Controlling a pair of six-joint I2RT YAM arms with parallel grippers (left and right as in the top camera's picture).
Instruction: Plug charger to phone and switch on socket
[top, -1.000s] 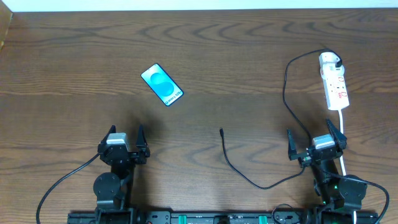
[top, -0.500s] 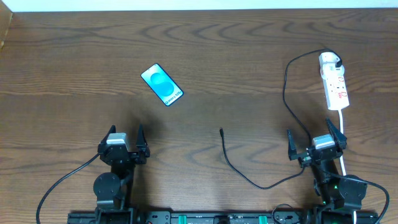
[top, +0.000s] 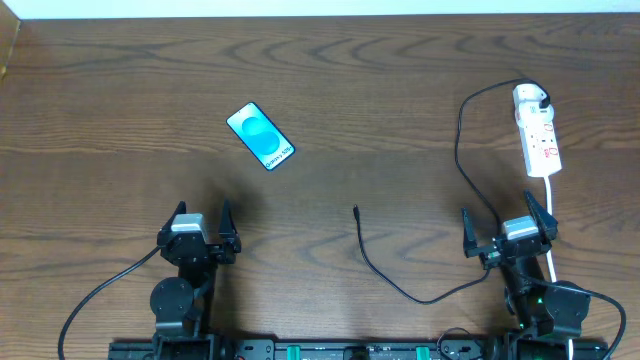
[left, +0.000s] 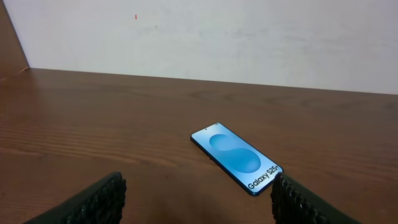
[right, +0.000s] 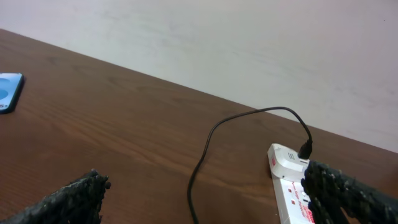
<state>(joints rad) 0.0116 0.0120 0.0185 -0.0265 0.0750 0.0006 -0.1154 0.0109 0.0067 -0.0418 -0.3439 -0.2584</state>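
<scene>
1. The charger (top: 362, 245) is one long thin black cable lying loose on the table (top: 400, 60). Its single connector tip (top: 356, 211) rests to the right of the phone (top: 261, 137) and nearer the robot, well apart from it and plugged into nothing.
2. There is one phone. It lies flat and screen up at a slant to the table's edge, lit blue with black "Galaxy S25" lettering.
3. There is one socket (top: 538, 135), a narrow white strip far to the phone's right and about level with it. The charger's other end runs into a white plug at the strip's far end. One white cord (top: 550, 215) leaves the near end toward the robot. The strip's red marks are too small to count.
4. From its tip the cable bends away from the phone toward the robot, swings right and climbs in one wide loop to the plug.
5. There are two arms and two pairs of fingers.
   - The left fingers (left: 102, 199) sit on the robot's side of the phone and a little to its left. They are spread wide with nothing between them, and the phone lies ahead of them, untouched.
   - The right fingers (right: 348, 186) sit far to the phone's right and nearer the robot. They are spread as wide as they go and hold nothing. The cable passes close by them, but I cannot tell whether it touches.
</scene>
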